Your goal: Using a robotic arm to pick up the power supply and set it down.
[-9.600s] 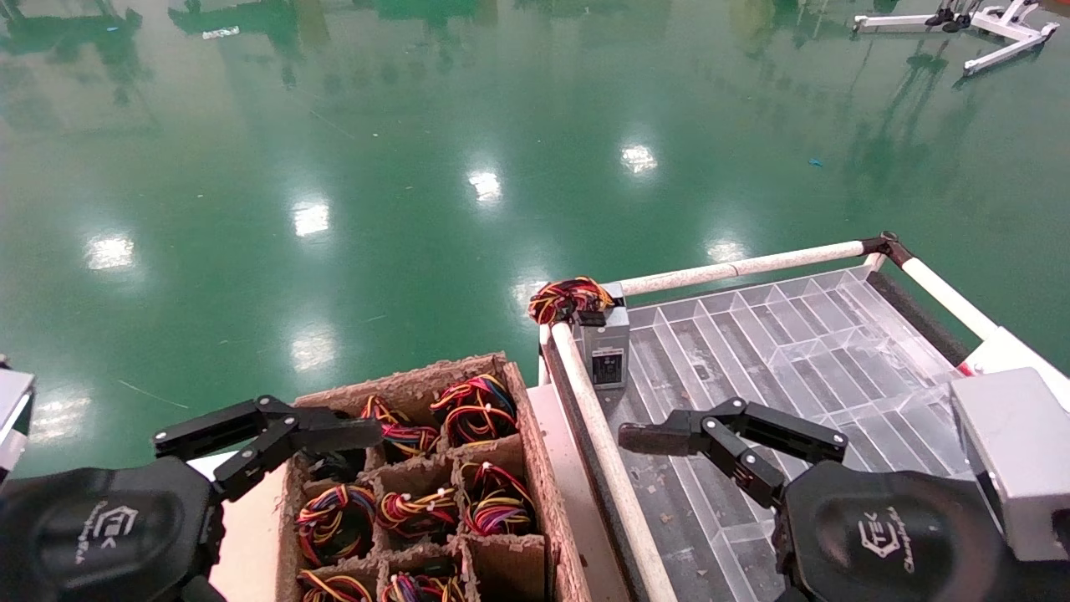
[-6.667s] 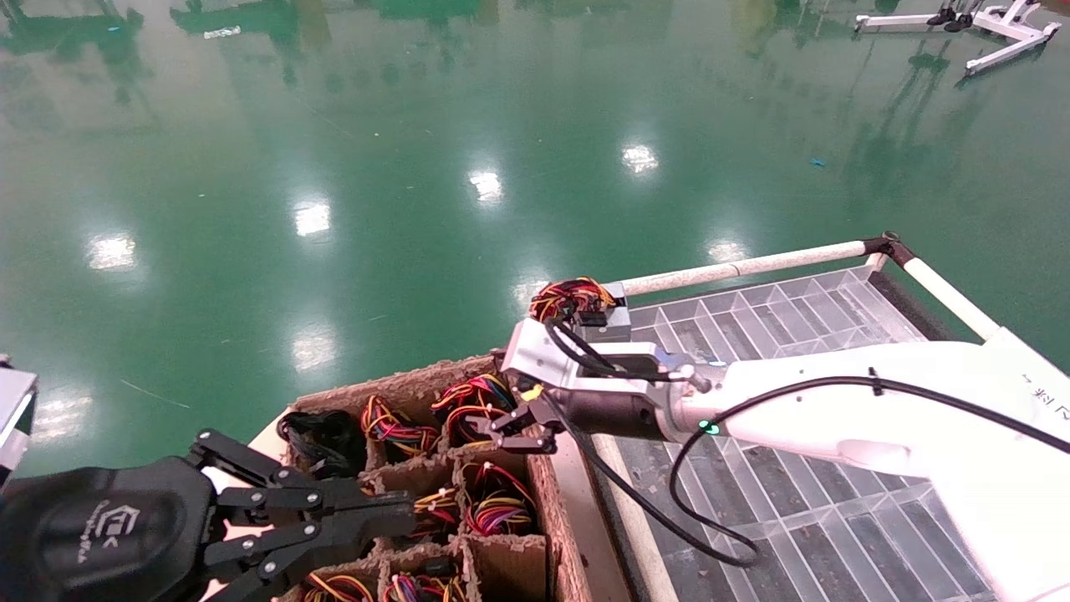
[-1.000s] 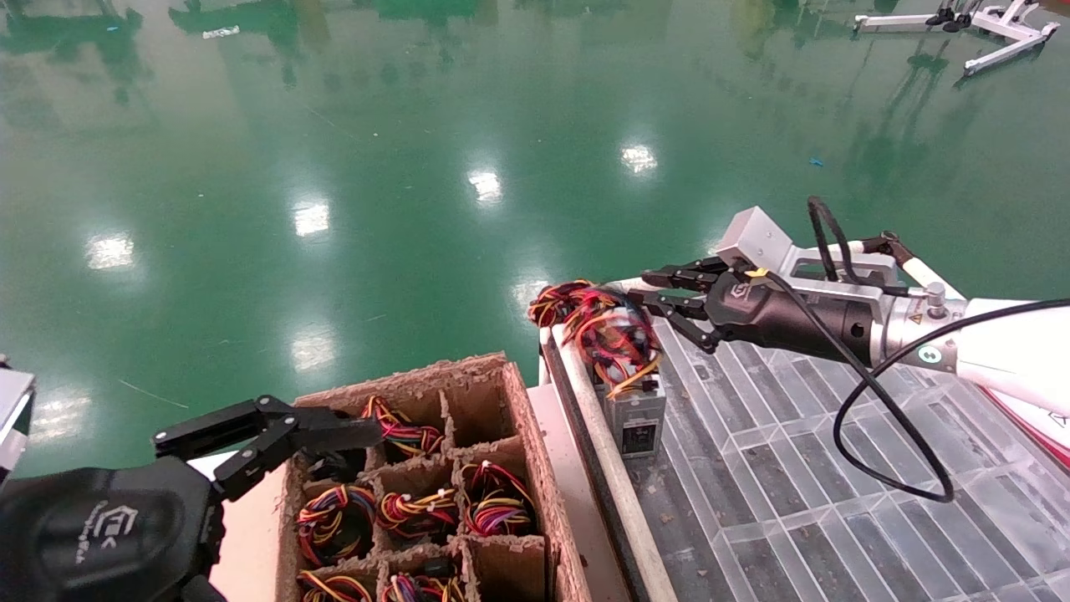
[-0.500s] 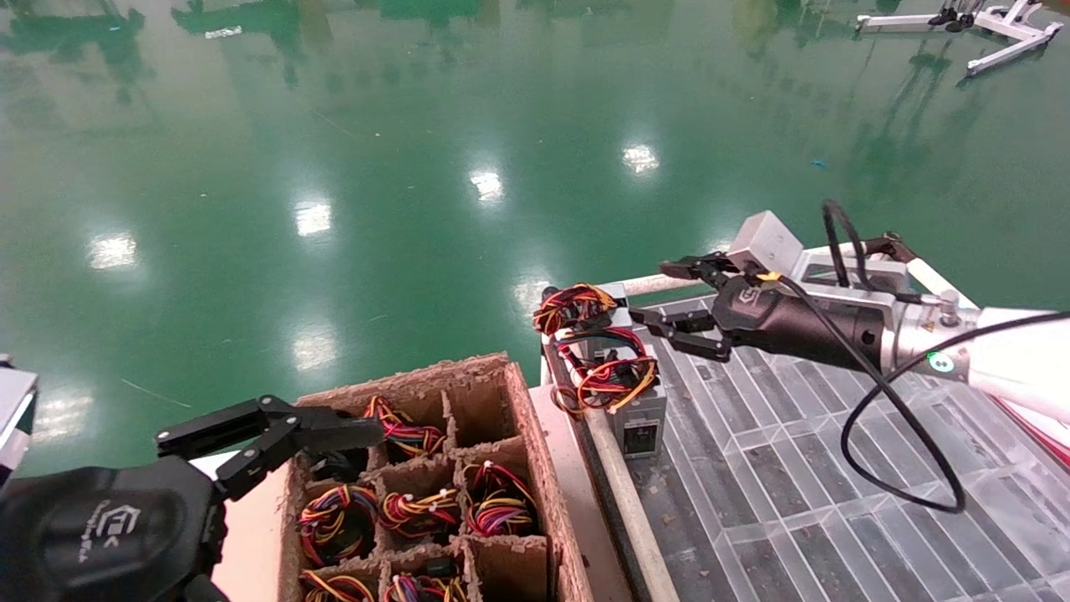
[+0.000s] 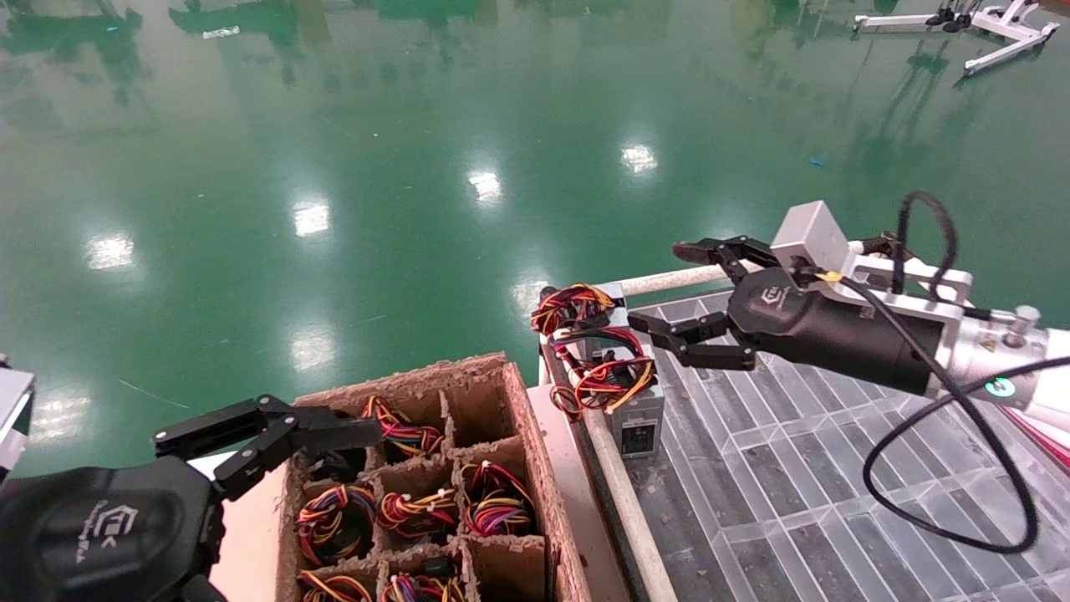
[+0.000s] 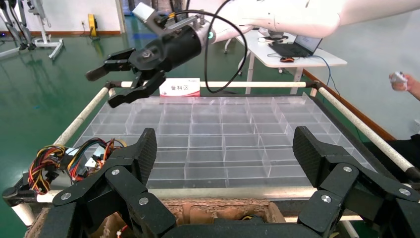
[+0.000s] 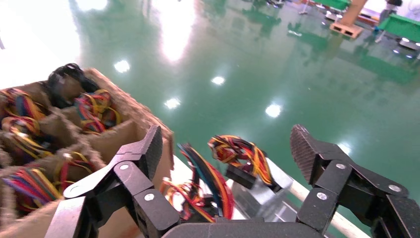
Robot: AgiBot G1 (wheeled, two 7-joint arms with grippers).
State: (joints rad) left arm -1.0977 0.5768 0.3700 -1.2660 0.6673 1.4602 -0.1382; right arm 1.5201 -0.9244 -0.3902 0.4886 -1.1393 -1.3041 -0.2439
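While the left pincer (image 5: 276, 435) hangs parked with its fingers spread wide over the cardboard divider crate (image 5: 535, 493), all work falls to the right arm. Nearest stands the crate, its cells holding coiled wire bundles (image 5: 499, 502). Just beyond it, the placed power supply (image 5: 637, 415) stands upright at the far-left corner of the clear divider tray (image 5: 802, 468), against the white rail (image 5: 619, 493), its wires (image 5: 606, 368) draped over the top. A second power supply (image 5: 614, 299) stands directly behind it. Farther off, the right pincer (image 5: 694, 293) hovers spread wide and empty, clear of both units.

Judged step: release complete, retreat in hand. Lift straight away from the tray so neither finger snags the loose wires, which could topple the unit. Keep the looping black cable (image 5: 945, 518) off the tray
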